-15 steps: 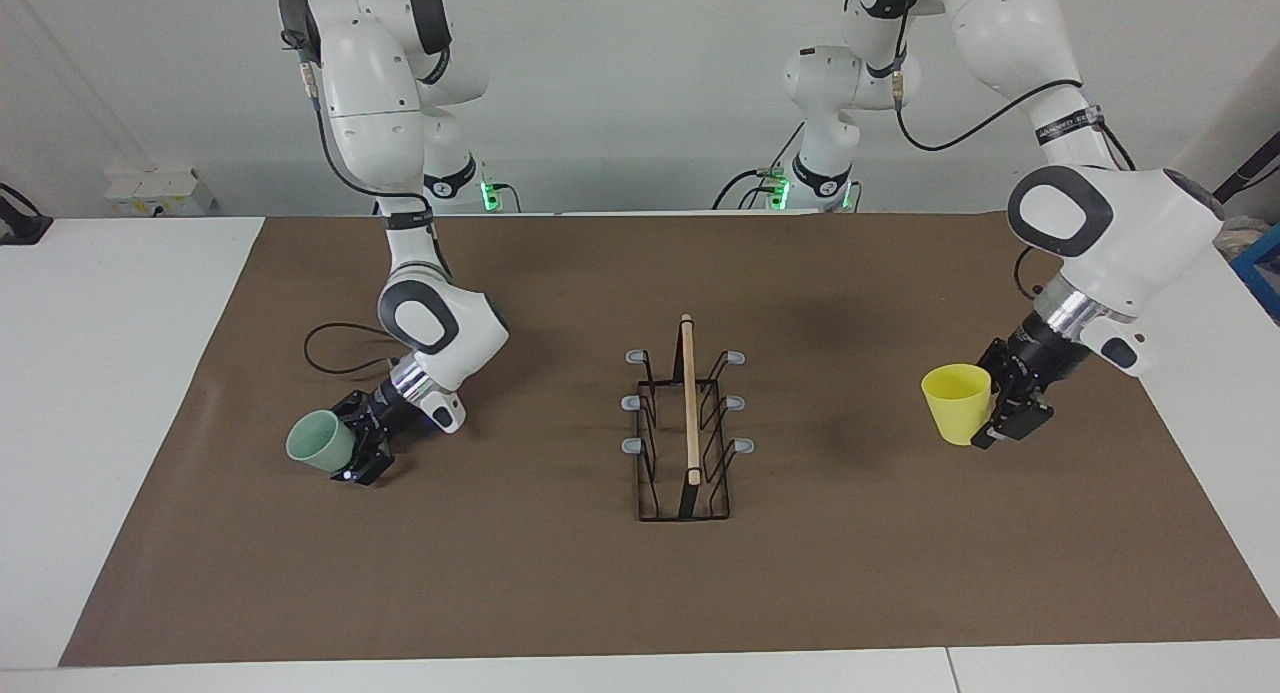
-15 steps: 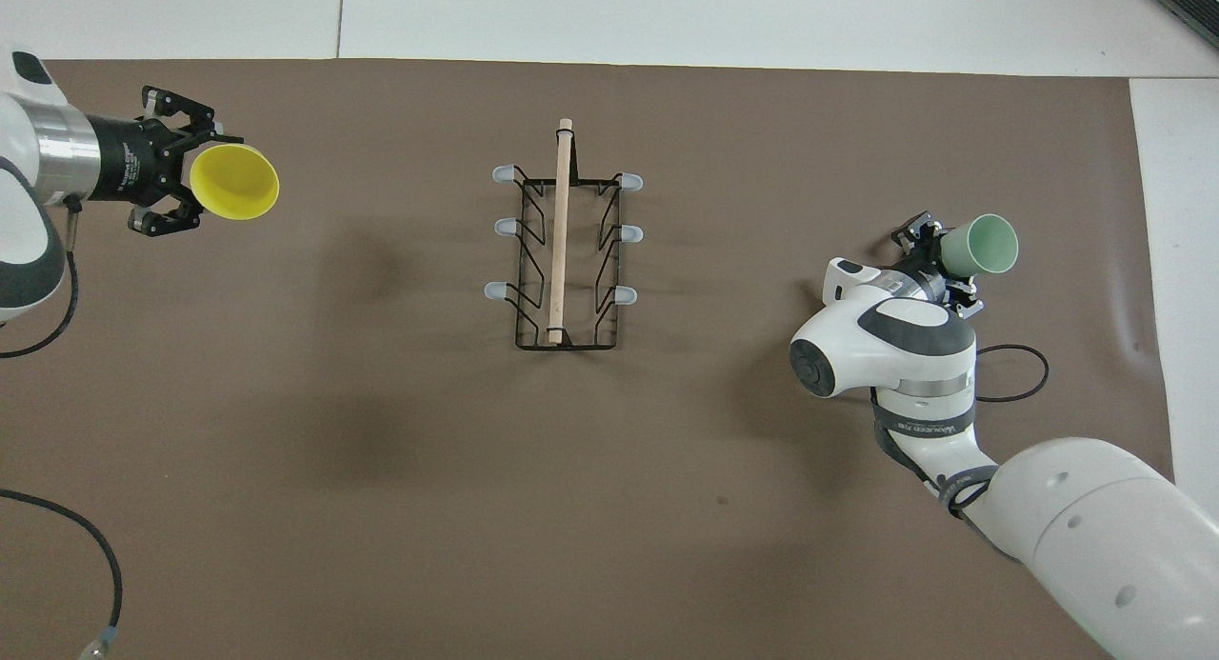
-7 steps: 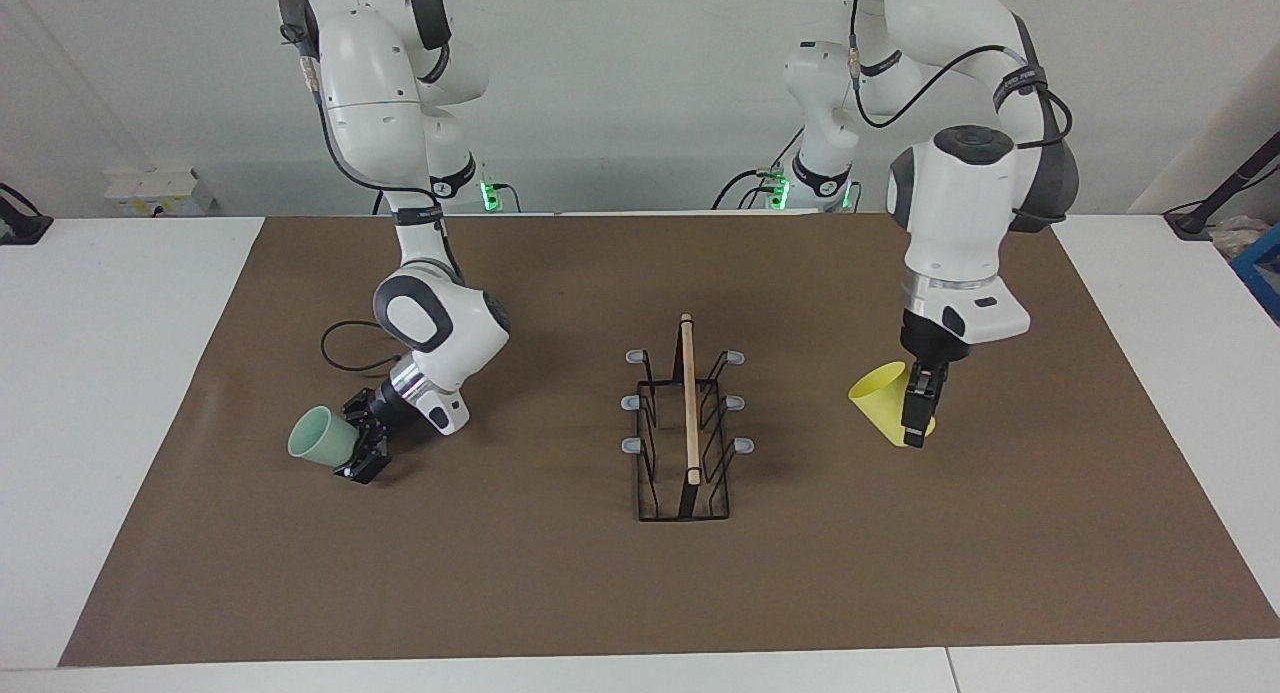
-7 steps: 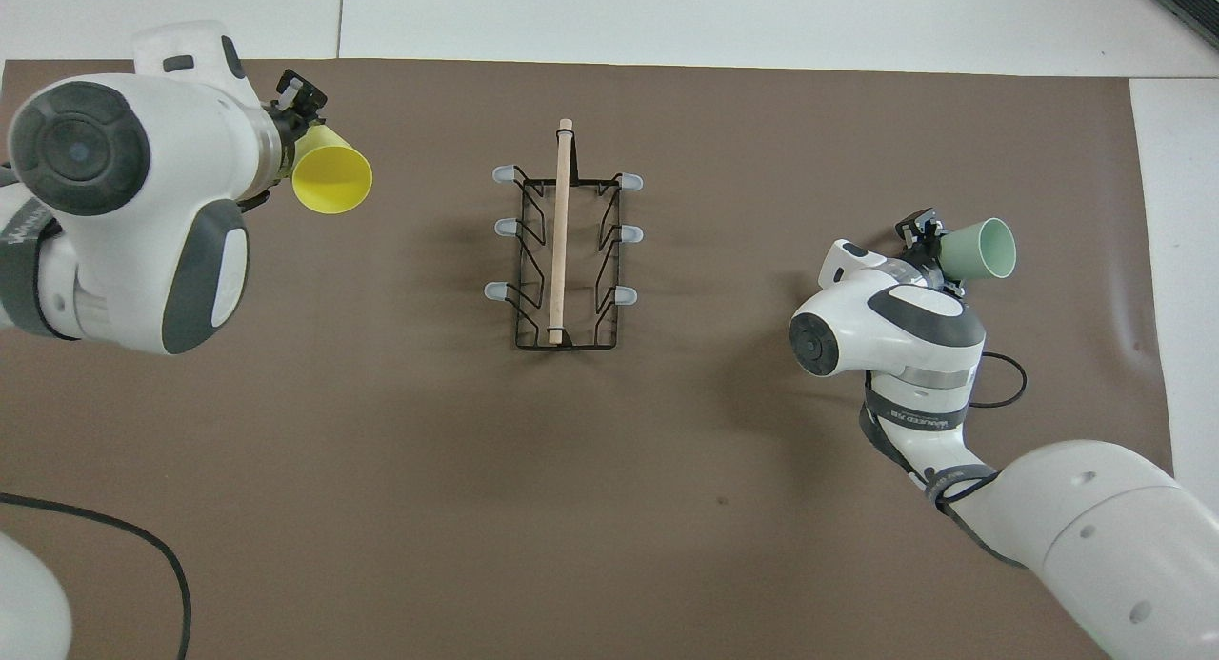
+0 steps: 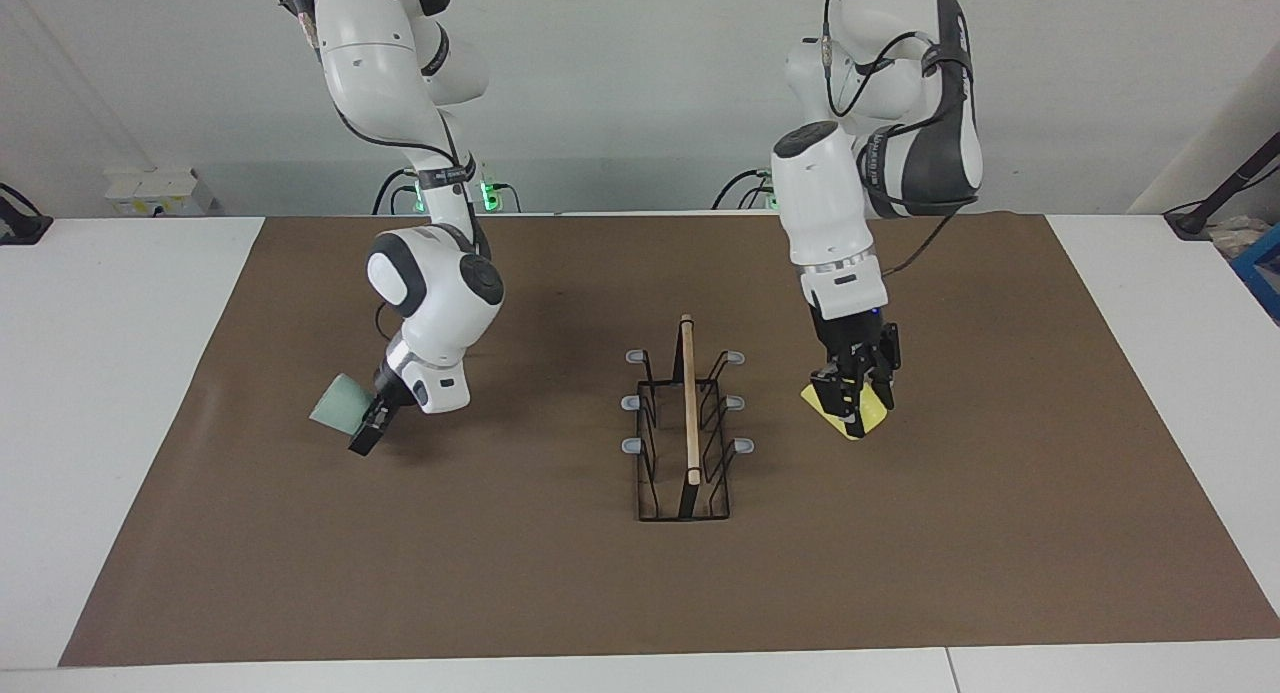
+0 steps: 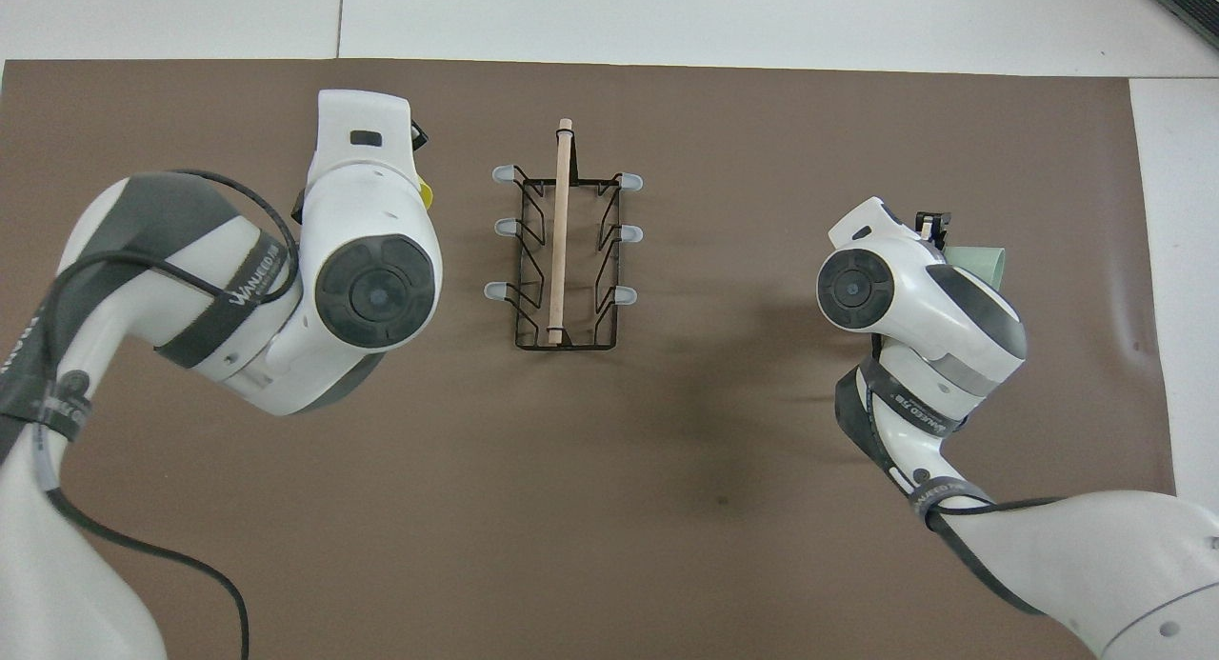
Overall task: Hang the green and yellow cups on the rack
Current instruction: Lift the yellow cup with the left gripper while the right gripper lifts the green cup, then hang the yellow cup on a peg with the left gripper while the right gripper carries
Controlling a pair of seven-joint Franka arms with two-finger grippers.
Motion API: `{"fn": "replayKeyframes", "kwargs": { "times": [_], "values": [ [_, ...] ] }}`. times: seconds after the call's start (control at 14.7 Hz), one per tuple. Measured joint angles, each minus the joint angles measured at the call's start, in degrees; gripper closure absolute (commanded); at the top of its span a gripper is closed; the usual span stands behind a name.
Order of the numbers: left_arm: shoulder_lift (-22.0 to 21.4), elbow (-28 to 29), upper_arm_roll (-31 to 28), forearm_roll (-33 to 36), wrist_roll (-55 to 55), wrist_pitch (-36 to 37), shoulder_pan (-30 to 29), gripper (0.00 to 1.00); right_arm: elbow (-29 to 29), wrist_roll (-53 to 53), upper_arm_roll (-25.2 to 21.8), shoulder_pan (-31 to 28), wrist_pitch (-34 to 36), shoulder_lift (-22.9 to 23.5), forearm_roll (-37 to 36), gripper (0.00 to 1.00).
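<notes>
Cups both up in the air — rack [image 5: 686, 423] bare on the worktop [image 5: 560, 573].
Left claw [image 5: 855, 398] pinches the yellow cup [image 5: 868, 420] just beside the rack; right claw [image 5: 368, 428] pinches the green cup [image 5: 340, 405] — well apart, over the brown mat [image 5: 250, 533].

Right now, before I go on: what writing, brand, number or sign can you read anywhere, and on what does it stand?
White print on the left arm's black strap: too blurred to read for certain.
White print on the right arm's black strap: likewise too blurred.
The green cup, yellow cup and rack: no text shows on them.
No other sign or number shows.
</notes>
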State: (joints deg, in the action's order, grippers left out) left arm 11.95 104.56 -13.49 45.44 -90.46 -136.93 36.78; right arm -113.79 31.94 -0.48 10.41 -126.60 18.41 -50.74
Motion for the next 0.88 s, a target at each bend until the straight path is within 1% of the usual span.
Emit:
{"fn": "replayKeyframes", "kwargs": {
  "times": [0.2,0.41,0.54,0.75,0.88],
  "values": [
    [-3.1,6.0,0.0,13.0,-12.3,0.1,4.0,1.00,0.0,0.2,1.2,0.6,1.0,-4.4,9.8,1.00],
    [-3.8,8.7,0.0,21.3,-20.6,1.9,6.9,1.00,0.5,0.2,1.8,2.0,1.1,-7.7,18.8,1.00],
    [-3.6,9.8,0.0,24.4,-24.7,3.5,9.0,1.00,1.3,0.2,2.1,2.1,1.1,-9.2,25.8,1.00],
    [-3.6,10.4,0.0,25.1,-26.9,6.3,12.4,1.00,2.0,0.7,3.0,2.2,1.0,-11.5,32.1,1.00],
    [-3.7,10.7,0.1,25.2,-27.6,8.5,14.5,1.00,2.3,2.9,3.8,2.5,0.4,-13.5,38.6,1.00]
  ]
}}
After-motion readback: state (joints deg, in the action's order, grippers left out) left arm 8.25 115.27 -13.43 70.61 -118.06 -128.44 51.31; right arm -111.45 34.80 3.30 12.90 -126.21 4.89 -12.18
